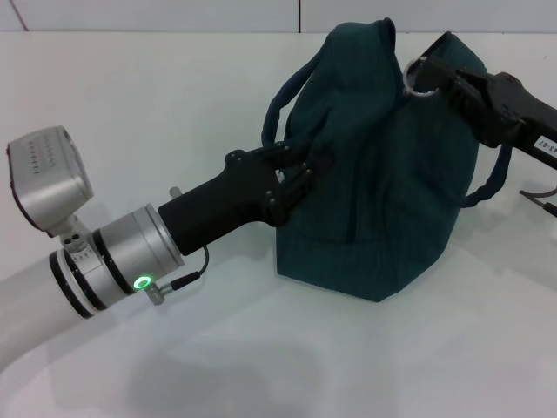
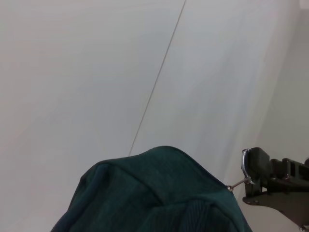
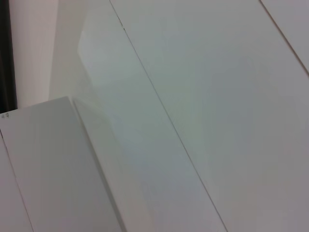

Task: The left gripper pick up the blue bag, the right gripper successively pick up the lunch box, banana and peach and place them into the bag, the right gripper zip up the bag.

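Observation:
The blue bag (image 1: 374, 174) stands upright on the white table, bulging, with its top pulled together. My left gripper (image 1: 300, 177) reaches in from the left and is closing on the fabric by the bag's near handle (image 1: 277, 109). At the bag's top right, my right gripper (image 1: 432, 77) is shut on the silver zipper ring pull (image 1: 419, 80). The left wrist view shows the bag's top (image 2: 154, 193), with the right gripper (image 2: 252, 178) at the zipper pull (image 2: 236, 184). The lunch box, banana and peach are out of view. The right wrist view shows only white surfaces.
The bag's second handle (image 1: 498, 178) hangs down on its right side. A thin dark object (image 1: 541, 200) pokes in at the right edge of the table. White table (image 1: 261, 348) stretches in front of the bag, and a pale wall rises behind it.

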Tool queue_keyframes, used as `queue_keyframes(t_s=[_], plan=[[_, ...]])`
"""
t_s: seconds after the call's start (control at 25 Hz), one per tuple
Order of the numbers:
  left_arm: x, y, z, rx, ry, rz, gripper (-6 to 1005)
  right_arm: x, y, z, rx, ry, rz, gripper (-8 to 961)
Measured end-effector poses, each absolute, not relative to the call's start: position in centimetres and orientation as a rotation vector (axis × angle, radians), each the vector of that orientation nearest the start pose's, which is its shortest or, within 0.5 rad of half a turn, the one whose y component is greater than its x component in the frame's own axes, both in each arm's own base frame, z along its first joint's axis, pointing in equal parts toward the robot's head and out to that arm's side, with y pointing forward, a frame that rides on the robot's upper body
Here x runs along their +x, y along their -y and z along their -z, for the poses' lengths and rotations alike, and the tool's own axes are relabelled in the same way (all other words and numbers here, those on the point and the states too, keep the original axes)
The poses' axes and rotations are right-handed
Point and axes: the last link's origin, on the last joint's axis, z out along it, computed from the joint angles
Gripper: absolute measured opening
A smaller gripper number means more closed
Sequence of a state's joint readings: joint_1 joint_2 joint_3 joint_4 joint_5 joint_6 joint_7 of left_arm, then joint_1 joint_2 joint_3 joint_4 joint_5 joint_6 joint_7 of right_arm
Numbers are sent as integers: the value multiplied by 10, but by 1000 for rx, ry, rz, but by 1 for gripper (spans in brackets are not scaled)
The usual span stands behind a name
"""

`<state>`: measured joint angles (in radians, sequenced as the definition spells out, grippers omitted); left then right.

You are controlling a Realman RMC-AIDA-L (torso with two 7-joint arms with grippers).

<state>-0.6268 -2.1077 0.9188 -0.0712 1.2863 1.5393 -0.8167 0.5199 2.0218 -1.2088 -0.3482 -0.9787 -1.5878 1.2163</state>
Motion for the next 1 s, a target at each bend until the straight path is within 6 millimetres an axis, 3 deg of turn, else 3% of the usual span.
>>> queue_keyframes(t_s=[0.24, 1.0], plan=[[-230, -294, 83, -2401, 676, 1277, 113, 220, -332, -2, -2365, -643, -1471, 8], [-245, -275, 87, -2430, 650, 1219, 54, 231, -337, -12, -2233, -690, -1495, 8]])
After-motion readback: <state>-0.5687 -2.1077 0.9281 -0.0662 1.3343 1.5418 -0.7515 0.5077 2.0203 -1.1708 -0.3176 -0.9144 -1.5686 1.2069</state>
